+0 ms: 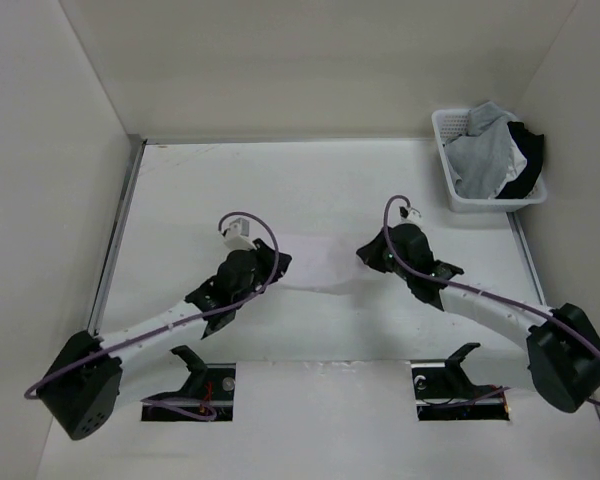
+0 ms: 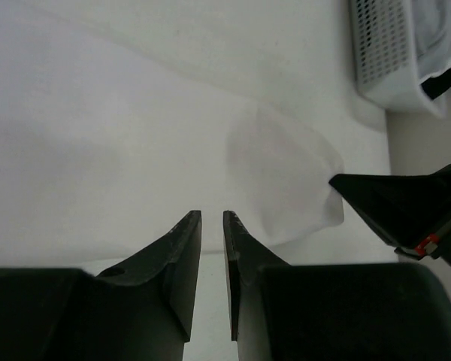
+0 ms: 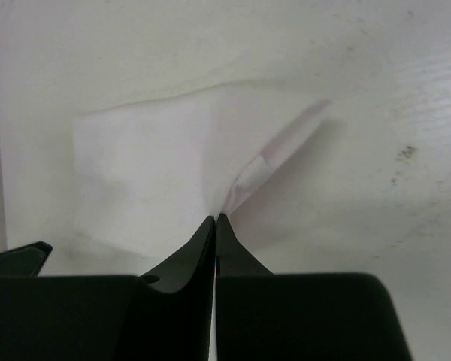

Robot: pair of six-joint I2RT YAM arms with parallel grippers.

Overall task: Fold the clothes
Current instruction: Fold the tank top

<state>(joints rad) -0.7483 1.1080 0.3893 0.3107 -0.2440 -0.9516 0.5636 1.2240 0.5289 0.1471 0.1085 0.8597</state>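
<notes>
One white desk (image 1: 320,190) filled most of your top view. Two arms reached over it from the bottom edge. Your left arm (image 1: 170,325) slanted in from the lower left and your right arm (image 1: 480,300) from the lower right, their ends facing each other across the middle. Between them lay the white T-shirt (image 1: 315,262), a small pale patch at the centre of the frame, hard to tell from the desk under it. In the upper right corner sat a white perforated basket (image 1: 495,203), with a grey garment (image 1: 480,155) heaped in it and a black garment (image 1: 528,160) hanging at its right side.

Your right fingers (image 3: 214,226) were clenched on the T-shirt. At the bottom centre of the right wrist view the tips met on a pinch of fabric, and a crease rose from them toward the upper right. Your left fingers (image 2: 197,226) stood a narrow gap apart at the bottom centre of the left wrist view, tips over the near edge of the T-shirt. Whether any cloth sat in that gap I could not tell. The right arm's black tip showed at the right edge of that same view, just beside the T-shirt's corner.
</notes>
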